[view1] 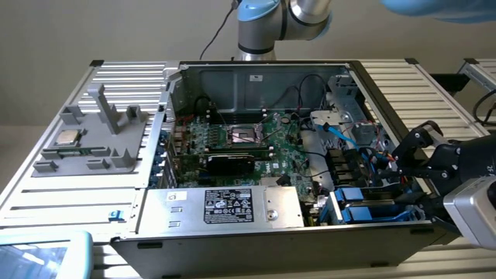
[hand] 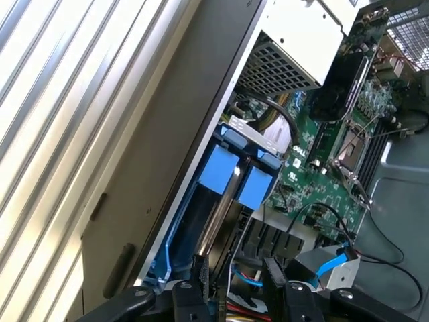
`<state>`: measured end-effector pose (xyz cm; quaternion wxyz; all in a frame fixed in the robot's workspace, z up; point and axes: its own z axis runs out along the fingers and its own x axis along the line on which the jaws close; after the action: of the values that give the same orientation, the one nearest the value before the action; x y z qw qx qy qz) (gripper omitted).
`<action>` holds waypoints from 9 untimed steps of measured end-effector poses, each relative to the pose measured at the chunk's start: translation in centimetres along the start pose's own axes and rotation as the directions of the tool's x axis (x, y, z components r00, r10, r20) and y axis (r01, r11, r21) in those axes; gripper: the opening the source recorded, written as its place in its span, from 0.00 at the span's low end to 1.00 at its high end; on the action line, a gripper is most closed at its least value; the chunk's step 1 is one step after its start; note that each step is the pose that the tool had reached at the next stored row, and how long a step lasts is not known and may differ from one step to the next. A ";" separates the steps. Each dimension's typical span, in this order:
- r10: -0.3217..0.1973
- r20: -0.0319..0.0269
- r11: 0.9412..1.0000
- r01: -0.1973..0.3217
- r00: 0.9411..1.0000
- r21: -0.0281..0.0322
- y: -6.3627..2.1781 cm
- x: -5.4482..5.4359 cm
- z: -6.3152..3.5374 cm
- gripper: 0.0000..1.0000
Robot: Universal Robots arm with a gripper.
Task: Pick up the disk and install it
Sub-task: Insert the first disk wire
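The disk (view1: 358, 203) sits on edge in the drive bay at the front corner of the open computer case (view1: 232, 247), on the exterior view's right. Its blue plastic frame faces up. In the wrist view the disk (hand: 228, 176) shows two blue tabs with a grey metal edge between them, low against the case wall. My gripper (view1: 399, 173) hangs just above and beside the bay, over the case's side wall. In the wrist view the gripper (hand: 238, 278) is open. Only cables show between its black fingers (hand: 201, 278), and the disk's edge runs toward one of them.
A silver box with a black label (view1: 225, 206) fills the case's front. The green motherboard (view1: 248, 139) lies behind it, with blue cables (view1: 341, 132) near the bay. A grey fixture (view1: 93, 139) with a small silver chip (view1: 66, 138) stands on the slatted table at the exterior view's left.
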<state>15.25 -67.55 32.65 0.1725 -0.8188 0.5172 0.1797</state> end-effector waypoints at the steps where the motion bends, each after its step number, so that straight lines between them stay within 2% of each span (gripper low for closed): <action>1: -0.001 -0.001 1.000 0.001 1.000 0.002 0.02 0.0 0.03 0.45; 4: -0.008 -0.007 1.000 0.008 1.000 0.014 0.03 0.0 0.09 0.45; 9: -0.009 -0.007 1.000 0.009 1.000 0.015 0.04 0.0 0.09 0.45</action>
<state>15.22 -67.55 32.54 0.1775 -0.8204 0.5155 0.1723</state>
